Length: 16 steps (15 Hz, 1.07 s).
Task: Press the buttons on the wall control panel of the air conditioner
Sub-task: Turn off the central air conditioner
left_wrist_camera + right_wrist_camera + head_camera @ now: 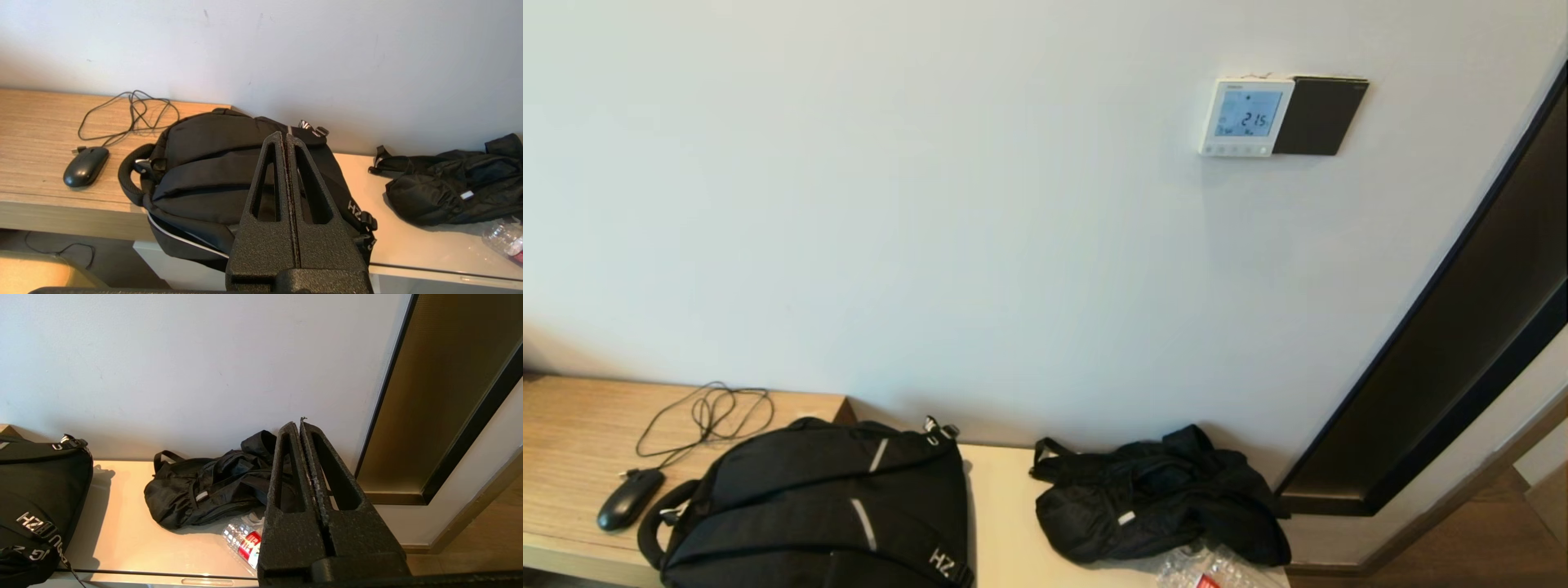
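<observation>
Facing wall: pale painted wall fills most of the head view; a dark recessed frame runs diagonally down its right side.
Control panel: air conditioner's wall control panel, white, mounted high on the wall toward the right, LCD lit with digits.
Buttons: the buttons sit in a row along the panel's lower edge, untouched.
Adjacent plate: black square plate touches the panel's right edge.
Surface: wooden desk on the left meets a lower cream bench top that runs right along the wall base.
Desk items: black mouse with its looped cable, just beside a black backpack straddling the step between desk and bench.
Bench items: crumpled black bag against the wall; plastic bottle at its front edge.
Left gripper: left gripper hangs low in front of the backpack, fingers pressed together, holding nothing.
Right gripper: right gripper hangs low in front of the crumpled bag, fingers pressed together, holding nothing.
Open room: bare wall lies between the bench items and the panel; both grippers are well below the panel.
</observation>
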Tool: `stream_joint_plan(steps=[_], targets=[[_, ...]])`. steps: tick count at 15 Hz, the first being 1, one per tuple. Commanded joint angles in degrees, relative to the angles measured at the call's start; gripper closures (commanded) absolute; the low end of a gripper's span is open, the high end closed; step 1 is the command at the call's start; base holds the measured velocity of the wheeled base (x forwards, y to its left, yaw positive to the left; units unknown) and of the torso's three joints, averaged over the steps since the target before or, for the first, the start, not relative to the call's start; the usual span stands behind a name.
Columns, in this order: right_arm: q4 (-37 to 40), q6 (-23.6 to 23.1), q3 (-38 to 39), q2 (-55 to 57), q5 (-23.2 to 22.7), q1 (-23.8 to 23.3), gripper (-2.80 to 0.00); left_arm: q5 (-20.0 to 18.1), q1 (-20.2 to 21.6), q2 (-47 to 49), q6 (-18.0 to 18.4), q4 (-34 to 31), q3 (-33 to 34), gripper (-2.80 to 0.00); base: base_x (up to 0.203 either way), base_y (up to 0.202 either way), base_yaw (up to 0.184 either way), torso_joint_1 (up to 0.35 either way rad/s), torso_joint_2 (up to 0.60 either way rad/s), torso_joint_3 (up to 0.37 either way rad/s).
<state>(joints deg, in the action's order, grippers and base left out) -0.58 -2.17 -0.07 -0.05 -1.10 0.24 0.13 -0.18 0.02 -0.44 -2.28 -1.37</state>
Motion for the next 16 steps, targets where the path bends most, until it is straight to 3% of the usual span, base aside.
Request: stream_joint_plan(steps=[1,16], targets=[[0.0,0.1,0.0,0.1,0.0,0.0,0.0,0.0,0.0,0.0,0.0,0.0,0.0,0.0,0.0,0.0,0.0,0.0,0.0,0.0],[-0.2,0.2,0.0,0.1,0.0,0.0,0.0,0.0,0.0,0.0,0.0,0.0,0.0,0.0,0.0,0.0,0.0,0.0,0.0,0.0]])
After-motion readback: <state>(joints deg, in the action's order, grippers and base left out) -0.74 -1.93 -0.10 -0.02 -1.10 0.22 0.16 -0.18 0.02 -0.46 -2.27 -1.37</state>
